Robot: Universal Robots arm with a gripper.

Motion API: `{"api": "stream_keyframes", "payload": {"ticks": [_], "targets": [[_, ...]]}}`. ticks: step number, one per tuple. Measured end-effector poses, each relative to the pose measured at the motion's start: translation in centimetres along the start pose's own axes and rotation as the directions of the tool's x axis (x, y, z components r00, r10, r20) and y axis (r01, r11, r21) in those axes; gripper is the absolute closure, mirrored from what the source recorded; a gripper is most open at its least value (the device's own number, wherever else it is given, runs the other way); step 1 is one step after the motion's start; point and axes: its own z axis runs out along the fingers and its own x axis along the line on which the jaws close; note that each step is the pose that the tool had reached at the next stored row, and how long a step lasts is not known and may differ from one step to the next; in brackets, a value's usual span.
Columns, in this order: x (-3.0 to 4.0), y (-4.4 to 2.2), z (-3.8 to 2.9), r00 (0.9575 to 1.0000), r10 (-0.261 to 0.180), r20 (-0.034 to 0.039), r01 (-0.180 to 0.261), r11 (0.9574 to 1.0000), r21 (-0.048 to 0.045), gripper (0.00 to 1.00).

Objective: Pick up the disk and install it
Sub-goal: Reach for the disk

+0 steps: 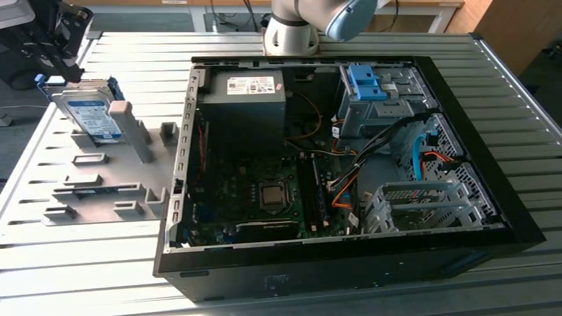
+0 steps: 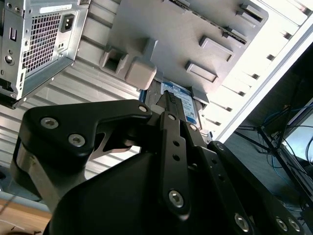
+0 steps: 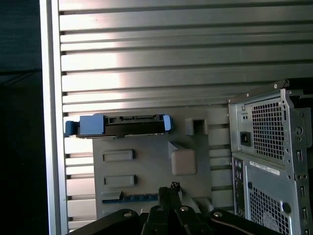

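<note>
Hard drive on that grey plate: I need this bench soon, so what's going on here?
A robot arm is set to pick up the hard drive for the open computer case. The drive stands on edge in its blue carrier, slotted into the grey fixture plate beside the case. The gripper is close above the plate, near the drive, not holding it.

The disk (image 1: 91,113) is silvery metal under a glossy paper label, edged in blue plastic – the fixture plate (image 1: 114,176) is matt grey plastic. The table (image 1: 79,270) is ribbed, satin aluminium; the gripper (image 2: 168,97) matt black – its screw heads shiny steel
</note>
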Motion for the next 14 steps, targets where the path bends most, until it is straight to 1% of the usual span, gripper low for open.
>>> {"api": "stream_keyframes", "payload": {"ticks": [14], "targets": [[1.11, -0.09, -0.03, 1.0000, 0.000, 0.0000, 0.000, 1.0000, 0.0000, 0.89]]}}
